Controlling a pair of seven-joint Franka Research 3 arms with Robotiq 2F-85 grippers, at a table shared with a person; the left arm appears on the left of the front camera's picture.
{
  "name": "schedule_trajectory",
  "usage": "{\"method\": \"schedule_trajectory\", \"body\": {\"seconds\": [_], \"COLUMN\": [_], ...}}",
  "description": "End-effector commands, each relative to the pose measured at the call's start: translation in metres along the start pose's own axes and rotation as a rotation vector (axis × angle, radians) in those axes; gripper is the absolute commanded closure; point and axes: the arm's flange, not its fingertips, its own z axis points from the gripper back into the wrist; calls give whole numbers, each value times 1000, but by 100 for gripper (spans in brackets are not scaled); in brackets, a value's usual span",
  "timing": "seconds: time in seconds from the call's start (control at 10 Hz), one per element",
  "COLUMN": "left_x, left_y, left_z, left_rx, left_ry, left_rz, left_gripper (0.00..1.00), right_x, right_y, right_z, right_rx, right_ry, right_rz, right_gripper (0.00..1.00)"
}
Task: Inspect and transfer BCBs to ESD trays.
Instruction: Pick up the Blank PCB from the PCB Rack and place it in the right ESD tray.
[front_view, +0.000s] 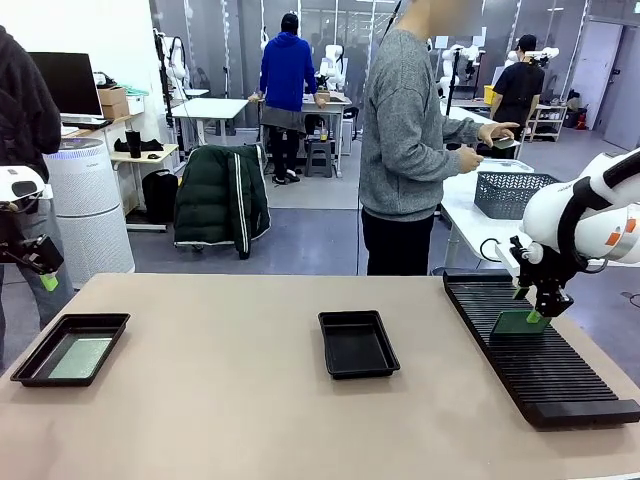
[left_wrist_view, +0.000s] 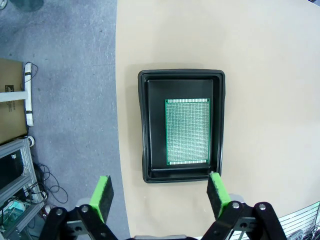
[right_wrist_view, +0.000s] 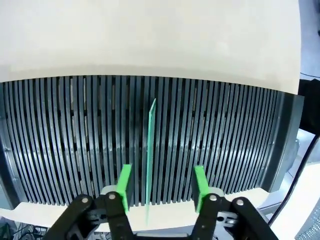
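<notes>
One BCB (right_wrist_view: 151, 130) stands on edge in a slot of the black ribbed rack (right_wrist_view: 75, 135). My right gripper (right_wrist_view: 162, 176) straddles it, a green pad on each side and a gap still showing at both. From the front this board (front_view: 518, 322) sits under the right gripper (front_view: 540, 312). Another BCB (left_wrist_view: 187, 131) lies flat in the left ESD tray (left_wrist_view: 145, 125), below my open left gripper (left_wrist_view: 162, 195). The front view has that tray (front_view: 30, 362) near the table's left edge, the left gripper (front_view: 45, 275) high above it. A second ESD tray (front_view: 357, 370) lies mid-table with nothing in it.
The rack (front_view: 560, 375) runs along the table's right side. A person (front_view: 405, 130) stands beyond the far edge, turned toward a side table with a grey mesh basket (front_view: 510, 192). Bare tabletop lies between the trays and the rack.
</notes>
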Motion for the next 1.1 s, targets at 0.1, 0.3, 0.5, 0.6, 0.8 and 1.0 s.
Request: {"method": "schedule_trajectory", "body": {"seconds": [0.1,0.3,0.5,0.6,0.8,1.0], "left_x": [-1,-1,-1,-1,-1,-1], "left_y": [1,1,1,1,1,1], "left_z": [-4,-4,-4,-4,-4,-4], "left_rx": [4,4,4,4,4,4], "left_ry": [-12,-12,-12,-12,-12,-12], "left_rz": [2,2,2,2,2,2], "left_gripper": [0,0,0,0,0,0], "right_x": [-8,-8,-8,-7,-6,-6], "right_y": [-3,-4,-6,-7,-9,-9], "right_z": [-4,-5,-6,-7,-7,-5], "right_rx": [15,14,12,12,19,28], "right_ry": [-28,-30,-37,-36,-29,-22], "right_rz": [-2,-2,-1,-3,-8,-14], "right_gripper": [44,54,64,92,100,100]}}
